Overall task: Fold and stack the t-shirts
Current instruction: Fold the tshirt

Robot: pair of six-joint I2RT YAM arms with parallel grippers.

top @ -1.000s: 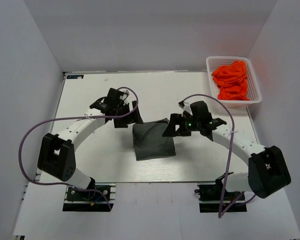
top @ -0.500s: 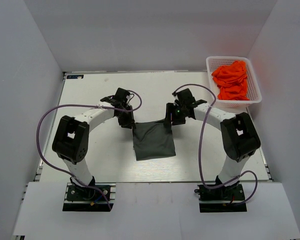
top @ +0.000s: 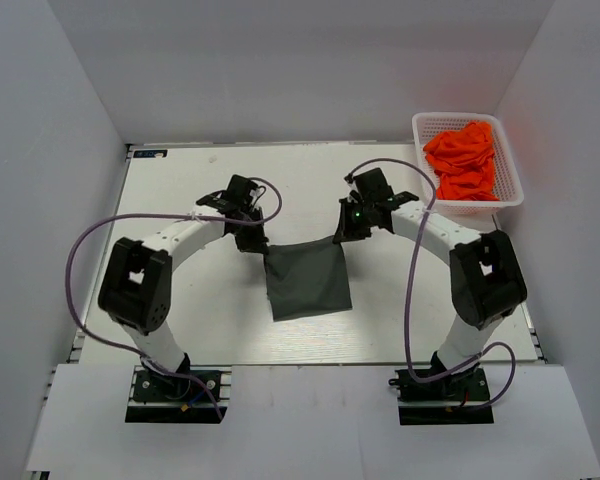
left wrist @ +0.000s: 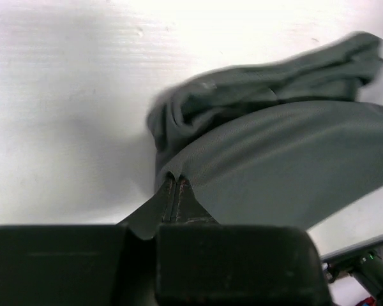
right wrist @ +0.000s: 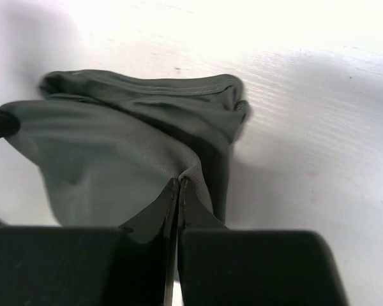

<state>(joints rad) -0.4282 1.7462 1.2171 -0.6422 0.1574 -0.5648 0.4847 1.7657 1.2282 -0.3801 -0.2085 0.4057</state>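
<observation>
The grey shirt (top: 308,282) lies mid-bench (top: 180,320), its long axis running from near edge to far edge. The far hem is stretched between the left pincer (top: 261,247) and right pincer (top: 337,238), each clamped on one far corner and equally near. The orange shirts (top: 465,160) fill the basket (top: 420,125) at the far-right corner.

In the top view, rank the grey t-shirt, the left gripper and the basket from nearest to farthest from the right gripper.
1. grey t-shirt: its far right corner is pinched in the right gripper.
2. left gripper: to the left, shut on the shirt's other far corner.
3. basket of orange t-shirts: at the table's far right corner.
</observation>
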